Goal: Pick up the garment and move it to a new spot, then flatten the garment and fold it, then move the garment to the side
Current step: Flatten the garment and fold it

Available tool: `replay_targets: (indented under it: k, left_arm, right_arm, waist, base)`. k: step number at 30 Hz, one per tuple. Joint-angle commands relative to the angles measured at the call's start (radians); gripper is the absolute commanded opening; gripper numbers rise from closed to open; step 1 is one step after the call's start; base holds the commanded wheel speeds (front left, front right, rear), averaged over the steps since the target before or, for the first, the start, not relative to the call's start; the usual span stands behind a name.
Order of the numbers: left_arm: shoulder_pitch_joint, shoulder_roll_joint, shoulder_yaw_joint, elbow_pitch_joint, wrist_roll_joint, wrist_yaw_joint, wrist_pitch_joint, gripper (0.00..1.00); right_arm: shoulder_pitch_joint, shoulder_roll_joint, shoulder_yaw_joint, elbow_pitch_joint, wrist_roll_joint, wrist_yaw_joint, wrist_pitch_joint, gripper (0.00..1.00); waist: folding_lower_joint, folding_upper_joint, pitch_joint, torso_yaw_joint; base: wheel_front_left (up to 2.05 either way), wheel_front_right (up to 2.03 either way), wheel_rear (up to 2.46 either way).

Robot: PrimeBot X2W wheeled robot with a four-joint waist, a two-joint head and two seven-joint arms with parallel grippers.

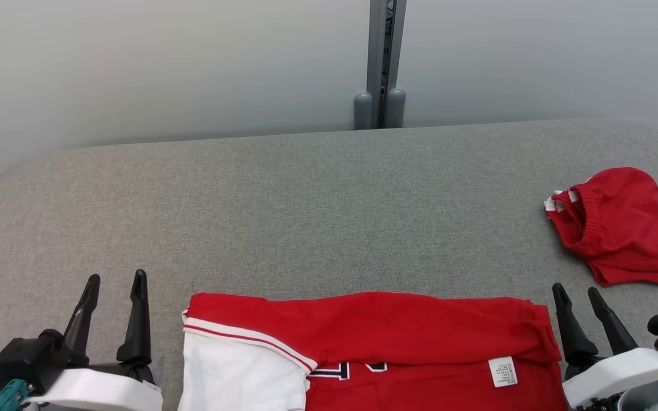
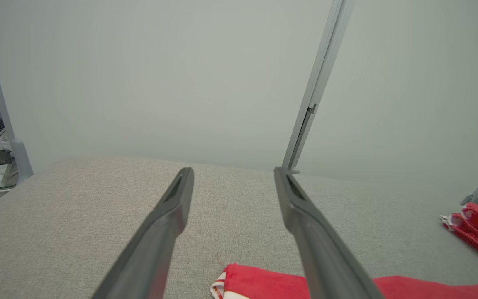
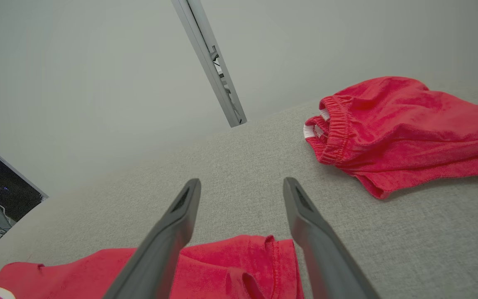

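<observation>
Your folded red-and-white garment (image 1: 392, 331) lies at the middle of the near edge of the grey bench (image 1: 306, 200), running off the bottom of the head view. It sits between your two claws, touched by neither.

The left claw (image 1: 116, 275) stands just off the garment's white-sleeved end, toward the near left corner. Its fingers are spread wide with nothing between them. The right claw (image 1: 576, 287) stands just beside the garment's red end, equally wide and equally empty. In the right wrist view, the hem of that end lies under the gap between the fingers.

A white care label (image 1: 502, 371) shows on the red cloth near the right end, its print too small to read. Dark, white-edged lettering (image 1: 346, 371) peeks out below a fold at the middle, cut off so that you cannot make out a word.

A pair of red shorts (image 1: 626, 228) with an elastic waistband lies crumpled at the bench's right edge, well apart from the garment.
</observation>
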State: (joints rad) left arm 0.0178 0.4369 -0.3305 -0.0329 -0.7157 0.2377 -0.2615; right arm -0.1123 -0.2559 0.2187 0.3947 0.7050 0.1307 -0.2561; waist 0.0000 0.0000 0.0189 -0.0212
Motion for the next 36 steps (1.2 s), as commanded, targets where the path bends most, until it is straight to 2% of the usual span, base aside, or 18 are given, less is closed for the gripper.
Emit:
replay_targets:
  k: [1, 5, 12, 22, 28, 29, 31, 32, 36]
  left_arm:
    - [0.009, -0.008, 0.013, 0.007, 0.015, -0.014, -0.005, 1.00]
    - [0.023, -0.058, 0.054, 0.034, 0.071, -0.064, -0.005, 1.00]
    - [0.006, -0.092, 0.051, 0.068, 0.113, -0.113, -0.005, 1.00]
    - [-0.022, -0.111, 0.036, 0.104, 0.137, -0.143, -0.005, 1.00]
    - [-0.028, -0.115, 0.029, 0.117, 0.144, -0.147, -0.005, 1.00]
    - [-0.028, -0.115, 0.028, 0.119, 0.144, -0.148, -0.005, 1.00]
    - [-0.030, -0.115, 0.025, 0.123, 0.144, -0.150, -0.005, 1.00]
    - [-0.030, -0.115, 0.024, 0.125, 0.145, -0.149, -0.005, 1.00]
    - [-0.032, -0.114, 0.021, 0.128, 0.144, -0.147, -0.005, 1.00]
  right_arm:
    - [0.007, -0.005, -0.009, 0.002, -0.015, 0.000, 0.006, 1.00]
    - [-0.001, 0.015, -0.013, 0.032, -0.039, 0.000, 0.079, 1.00]
    - [-0.035, 0.052, -0.050, 0.163, -0.065, 0.000, 0.206, 1.00]
    - [-0.098, 0.115, -0.098, 0.351, -0.044, 0.000, 0.357, 1.00]
    - [-0.091, 0.137, -0.061, 0.364, -0.010, 0.001, 0.412, 1.00]
    - [-0.091, 0.138, -0.054, 0.363, -0.004, 0.001, 0.414, 0.87]
    - [-0.094, 0.139, -0.045, 0.360, 0.007, 0.001, 0.410, 0.23]
    - [-0.097, 0.137, -0.042, 0.360, 0.011, 0.001, 0.407, 0.00]
    - [-0.115, 0.116, -0.026, 0.344, 0.022, 0.001, 0.377, 0.00]
  waist:
    - [0.0000, 0.0000, 0.001, -0.001]
    - [0.0000, 0.0000, 0.001, -0.007]
    - [0.0000, 0.0000, 0.003, 0.001]
    - [0.0000, 0.0000, 0.011, 0.027]
    - [0.0000, 0.0000, 0.011, 0.042]
    - [0.0000, 0.0000, 0.011, 0.044]
    - [0.0000, 0.0000, 0.009, 0.048]
    - [0.0000, 0.0000, 0.007, 0.050]
    - [0.0000, 0.0000, 0.006, 0.054]
  base:
    - [0.00, 0.00, 0.00]
    - [0.00, 0.00, 0.00]
    - [0.00, 0.00, 0.00]
    - [0.00, 0.00, 0.00]
    - [0.00, 0.00, 0.00]
    - [0.00, 0.00, 0.00]
    - [0.00, 0.00, 0.00]
    - [0.00, 0.00, 0.00]
    - [0.00, 0.00, 0.00]
